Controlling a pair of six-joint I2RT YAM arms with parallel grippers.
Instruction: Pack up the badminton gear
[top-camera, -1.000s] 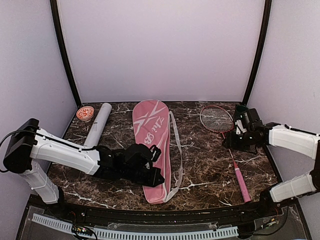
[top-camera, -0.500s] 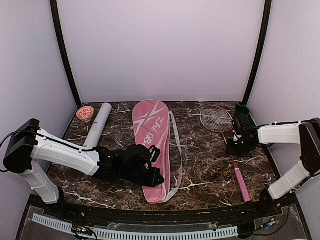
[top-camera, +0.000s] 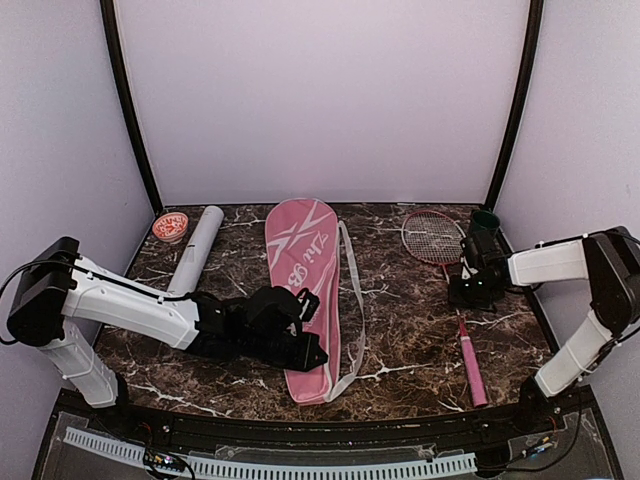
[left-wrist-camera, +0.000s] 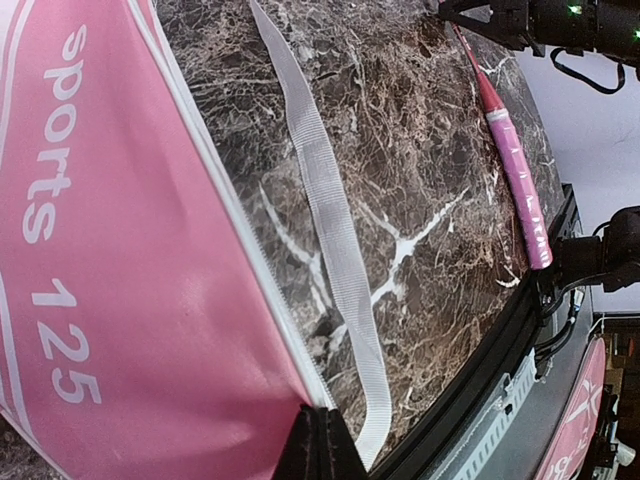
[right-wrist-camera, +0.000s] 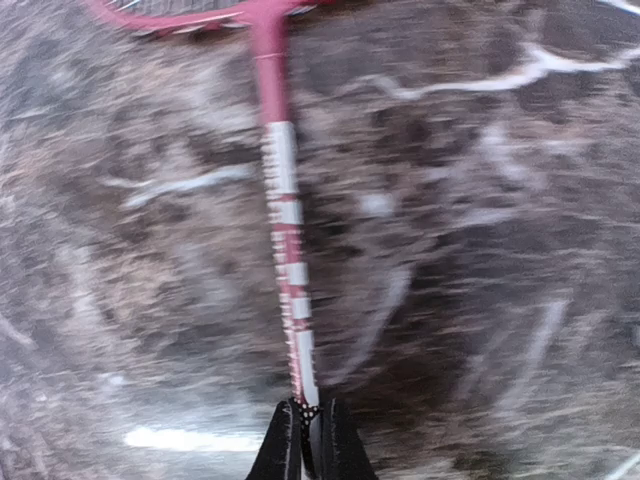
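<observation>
I'm reading "sports 125" on the bag by my pressed-together left pincer. My right pincer is pinching the racket

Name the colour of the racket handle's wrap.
Pink. The handle shows best in the left wrist view.

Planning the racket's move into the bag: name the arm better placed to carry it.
Right. The right gripper is shut on the racket; the left gripper pinches the pink bag.

Overhead view facing table, wrist views close, sharing racket
</observation>
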